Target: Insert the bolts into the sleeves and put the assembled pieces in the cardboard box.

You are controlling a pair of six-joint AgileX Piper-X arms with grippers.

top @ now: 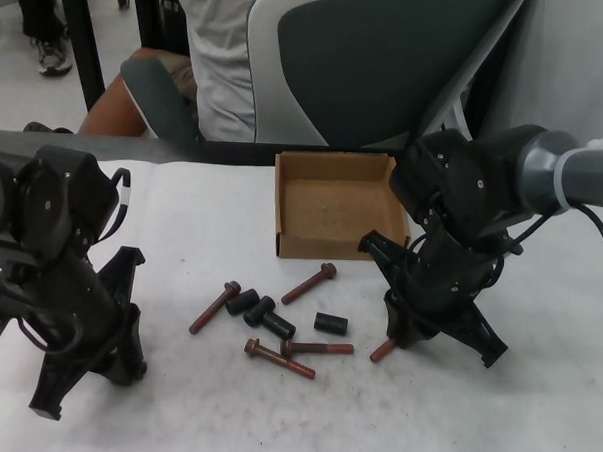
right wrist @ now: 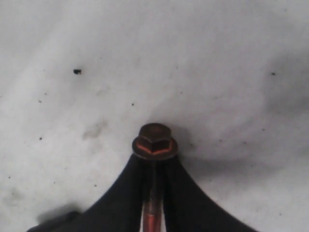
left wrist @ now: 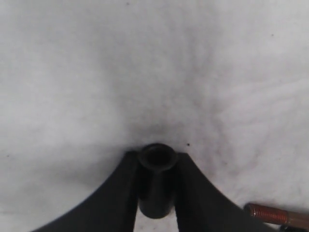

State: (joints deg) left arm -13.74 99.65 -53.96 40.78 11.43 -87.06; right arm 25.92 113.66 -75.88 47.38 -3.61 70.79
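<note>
My left gripper (left wrist: 157,159) is shut on a black sleeve (left wrist: 157,180), held just above the white bench cloth; in the high view this gripper (top: 86,382) stands low at the front left. My right gripper (right wrist: 155,164) is shut on a rusty hex-head bolt (right wrist: 155,142), head up. In the high view the right gripper (top: 409,341) is right of the loose parts, with the bolt's end (top: 382,351) poking out. Several loose bolts (top: 279,357) and black sleeves (top: 330,323) lie mid-bench. The open cardboard box (top: 325,249) stands behind them.
A loose bolt's shank (left wrist: 275,215) lies close to my left gripper. White cloth (top: 223,413) covers the bench, bare along the front. Behind the bench's far edge stands an office chair (top: 388,70) with a seated person.
</note>
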